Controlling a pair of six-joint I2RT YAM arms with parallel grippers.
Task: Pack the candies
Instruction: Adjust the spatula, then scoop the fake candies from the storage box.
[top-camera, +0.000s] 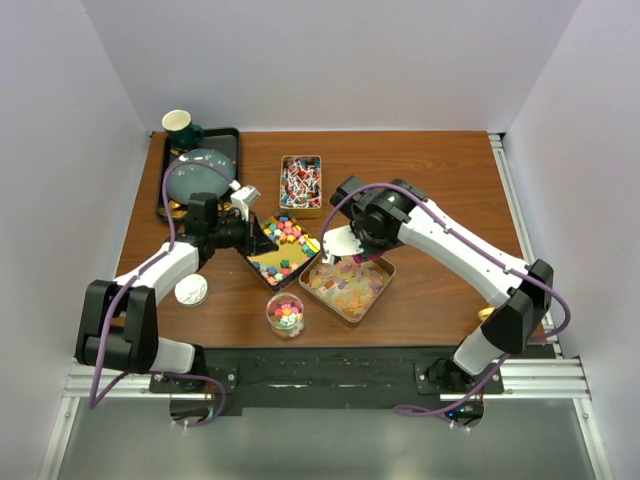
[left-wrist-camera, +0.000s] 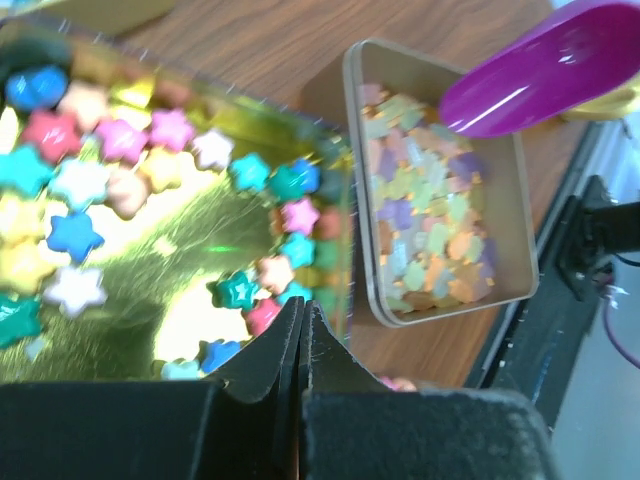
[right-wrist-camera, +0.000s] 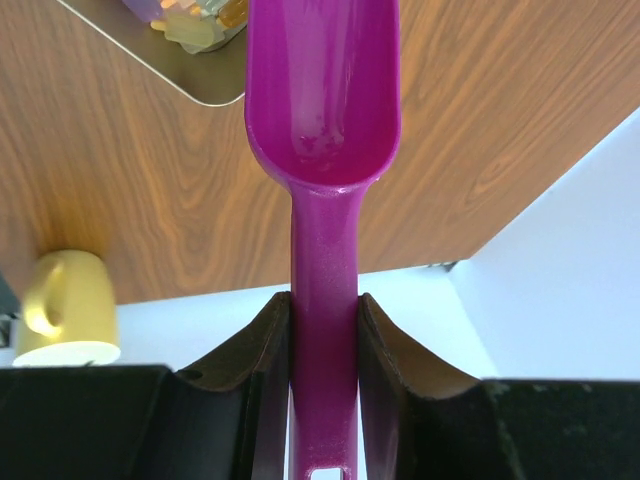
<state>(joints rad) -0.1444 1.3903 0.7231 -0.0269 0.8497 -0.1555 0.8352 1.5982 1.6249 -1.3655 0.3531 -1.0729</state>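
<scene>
Right now the L pincer (left-wrist-camera: 302, 310) is shut tight at the rim of the gold tray (left-wrist-camera: 180, 260) holding star candies (top-camera: 283, 243), mid-counter (top-camera: 440, 180). The R pincer (right-wrist-camera: 323, 305) clamps the purple scoop (right-wrist-camera: 322, 120) by its handle, bowl at the edge of the gummy tin (left-wrist-camera: 352, 140), just right of the tray. Wrapped sweets (top-camera: 300, 183) fill the far tin; a few pcs sit in the near jar (top-camera: 286, 315).

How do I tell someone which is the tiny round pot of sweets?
On the brown table, look along the front edge. Just left of the gummy tin stands a small clear pot of mixed-colour sweets; no other sweet holder is round or see-through.
</scene>
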